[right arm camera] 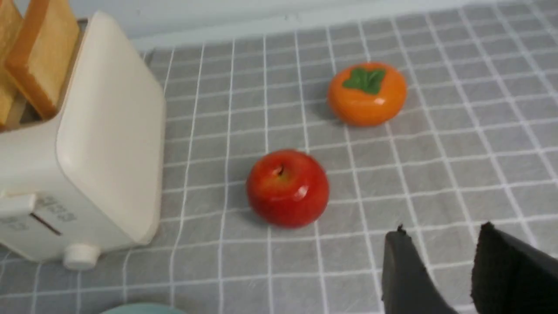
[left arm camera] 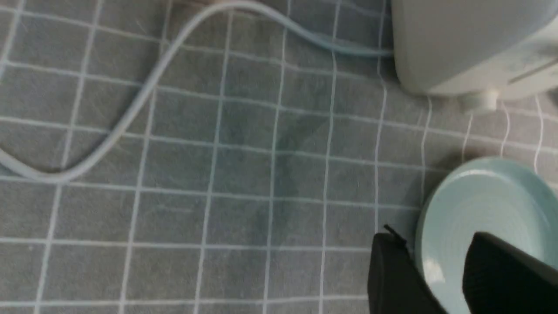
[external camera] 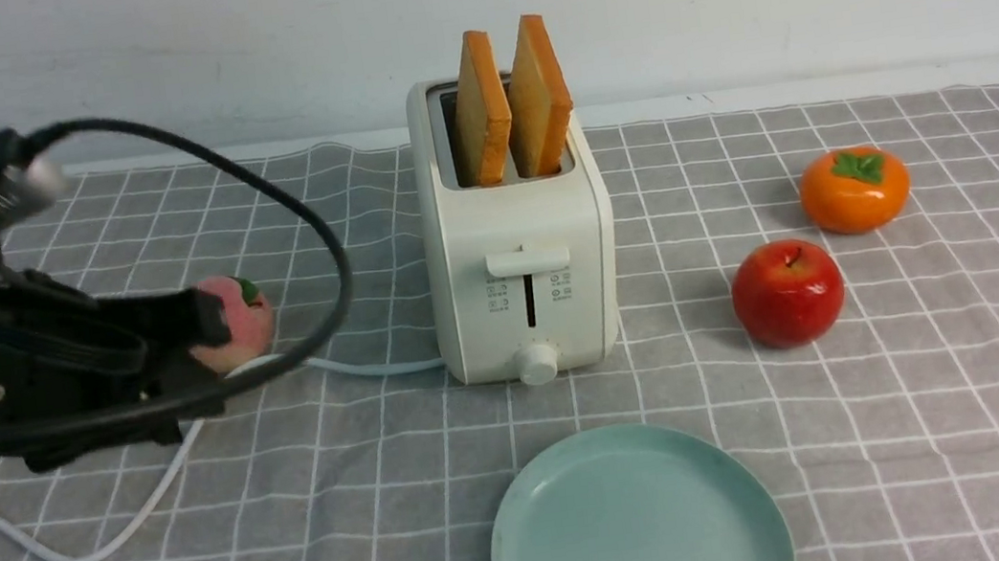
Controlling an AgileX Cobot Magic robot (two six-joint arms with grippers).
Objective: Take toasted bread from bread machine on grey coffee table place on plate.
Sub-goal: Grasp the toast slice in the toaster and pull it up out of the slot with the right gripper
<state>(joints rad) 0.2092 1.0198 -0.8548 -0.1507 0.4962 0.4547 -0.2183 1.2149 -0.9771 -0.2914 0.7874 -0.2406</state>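
Toast up, left fingers nearer.
Left of the toaster [external camera: 519,249], the left fingers [left arm camera: 431,270] stand spread with nothing between; both toast slices [external camera: 481,109] jut upright from its slots, edges toward the robot; right of it, well apart, are the right fingers [right arm camera: 449,270], also spread.

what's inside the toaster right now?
Two slices of toast stand in the slots of the toaster, upper parts showing. Their lower parts are hidden inside the body.

- two toast slices [external camera: 515,105]
- one toaster [external camera: 520,249]
- one plate [external camera: 638,523]
- one apple [external camera: 788,293]
- one persimmon [external camera: 854,189]
- one peach [external camera: 240,324]
- one cord [external camera: 101,553]
- one table [external camera: 373,490]
- two grippers [left arm camera: 431,261] [right arm camera: 449,257]
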